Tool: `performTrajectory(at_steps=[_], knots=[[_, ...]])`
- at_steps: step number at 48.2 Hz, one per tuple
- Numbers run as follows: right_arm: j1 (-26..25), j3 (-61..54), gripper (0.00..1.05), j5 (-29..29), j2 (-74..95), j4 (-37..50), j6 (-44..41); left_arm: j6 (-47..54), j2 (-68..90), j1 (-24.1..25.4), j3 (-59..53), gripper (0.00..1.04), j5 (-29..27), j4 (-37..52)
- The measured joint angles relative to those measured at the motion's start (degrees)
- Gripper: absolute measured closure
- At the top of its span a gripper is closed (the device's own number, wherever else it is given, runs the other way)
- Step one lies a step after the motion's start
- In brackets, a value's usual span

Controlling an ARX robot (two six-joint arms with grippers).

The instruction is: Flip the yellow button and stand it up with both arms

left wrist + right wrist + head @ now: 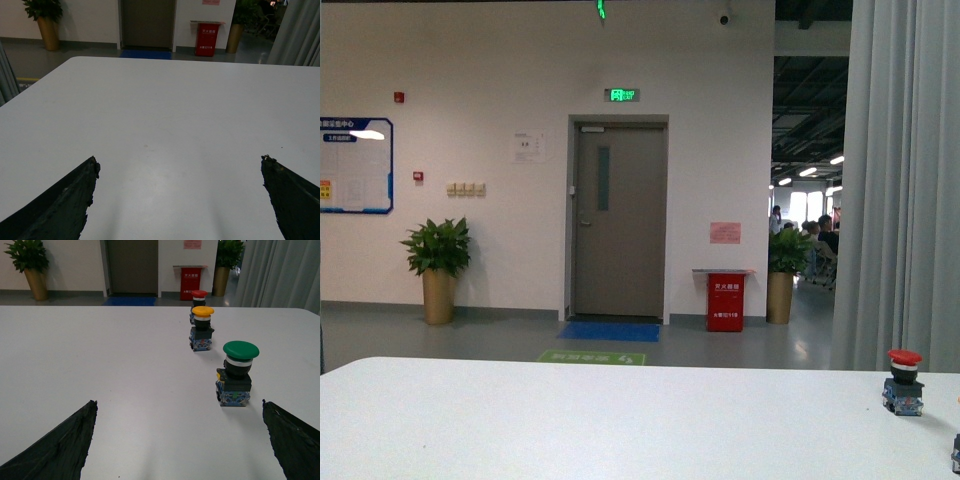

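The yellow button (202, 328) stands upright on the white table (100, 355) in the right wrist view, cap up, between a red-capped switch (198, 299) behind it and a green-capped switch (236, 372) nearer the camera. My right gripper (179, 407) is open over bare table, well short of the yellow button, with the green-capped switch just ahead of one finger. My left gripper (180, 165) is open over bare table with nothing between its fingers. In the front view neither arm shows and the yellow button is only partly in view.
The red-capped switch (903, 382) stands near the table's right side in the front view, and the yellow button (956, 453) peeks in at the right edge. Beyond the table are a door, potted plants, a red box and a grey curtain (905, 180).
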Motion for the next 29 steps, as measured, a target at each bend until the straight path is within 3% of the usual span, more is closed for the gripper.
performTrajectory(at_steps=[29], knots=[[0.0,0.0,0.07,0.0,0.0,0.0,0.0,0.0,0.0,0.0,0.0,0.07,0.0,0.0]])
